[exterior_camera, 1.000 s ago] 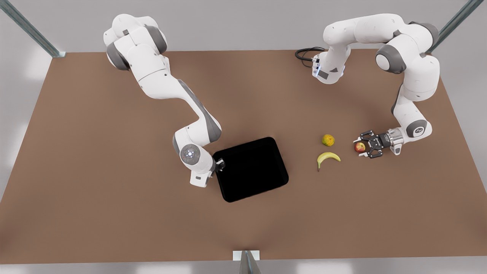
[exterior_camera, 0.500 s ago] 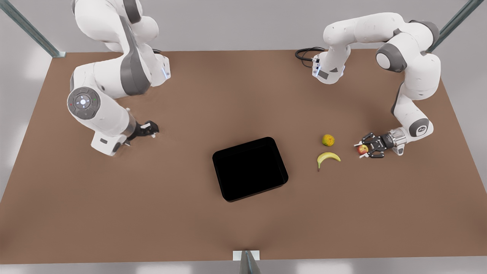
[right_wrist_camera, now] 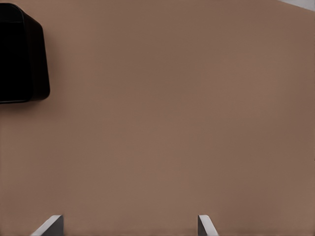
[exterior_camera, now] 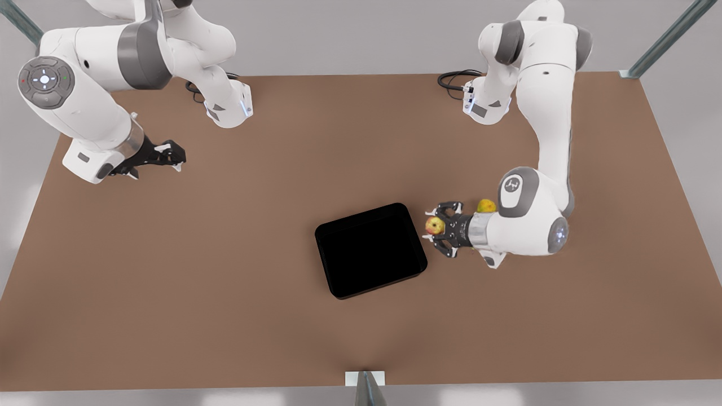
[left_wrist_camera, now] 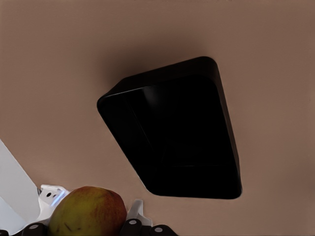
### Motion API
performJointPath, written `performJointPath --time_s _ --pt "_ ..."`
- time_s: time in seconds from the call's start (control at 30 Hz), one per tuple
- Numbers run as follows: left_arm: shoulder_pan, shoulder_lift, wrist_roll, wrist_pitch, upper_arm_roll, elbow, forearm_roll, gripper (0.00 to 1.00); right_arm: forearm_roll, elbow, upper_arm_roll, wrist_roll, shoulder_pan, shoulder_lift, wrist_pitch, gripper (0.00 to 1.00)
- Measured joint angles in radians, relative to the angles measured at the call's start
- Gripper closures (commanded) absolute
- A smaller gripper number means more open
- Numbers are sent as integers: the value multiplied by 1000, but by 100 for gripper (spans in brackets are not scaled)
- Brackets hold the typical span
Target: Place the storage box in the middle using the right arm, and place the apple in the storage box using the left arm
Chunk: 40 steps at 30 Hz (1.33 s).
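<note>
Centrally on the brown desk [exterior_camera: 225, 270] lies the storage box [exterior_camera: 370, 250], a glossy black tub sitting flat and slightly skewed, its inside dark. Just beside its edge on the front view's right, the left end effector [exterior_camera: 437, 228] is clamped on the apple [exterior_camera: 434, 226], which hangs clear of the desk between the black fingers, near the box's rim but not over its hollow. From the left wrist view the apple [left_wrist_camera: 88, 211] shows red and yellow-green close to the camera, with the storage box [left_wrist_camera: 174, 130] lying farther out on the desk [left_wrist_camera: 59, 64]; the left end effector [left_wrist_camera: 88, 219] shows around the fruit. The left arm [exterior_camera: 541, 141] reaches down from its base at the far edge, its wrist lying low over the desk. Behind that wrist a round green-orange fruit [exterior_camera: 486, 205] peeks out, resting on the desk. Well away, toward the front view's left, the right arm [exterior_camera: 84, 90] waits with the right end effector [exterior_camera: 177, 156] held above the bare desk, its fingers apart and holding nothing. In the right wrist view two pale fingertips [right_wrist_camera: 49, 226] stand spread, and one corner of the storage box [right_wrist_camera: 22, 54] is seen across the desk [right_wrist_camera: 172, 123].
</note>
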Motion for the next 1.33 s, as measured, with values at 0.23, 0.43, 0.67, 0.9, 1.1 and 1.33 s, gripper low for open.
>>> performJointPath --time_s 0.23,0.43,0.67,0.9,1.1,1.33 --pt "-80 153 -318 520 -207 12 515 66 1 0 1 -5 2 8 -11 0" --pt "-168 145 -315 516 -206 21 528 0 3 0 0 -8 3 10 -11 0" --pt "-167 78 -292 462 -167 22 216 0 3 2 0 -11 2 9 -11 0" --pt "-71 -197 770 -104 213 -23 389 0 1 2 0 -8 1 8 -18 0" --pt "457 -608 1868 -410 -88 -199 584 0 -8 -14 -1 -6 -34 50 -20 0" --pt "285 -642 1855 -182 -84 -411 704 1 -8 -14 0 -3 -29 51 -23 0"
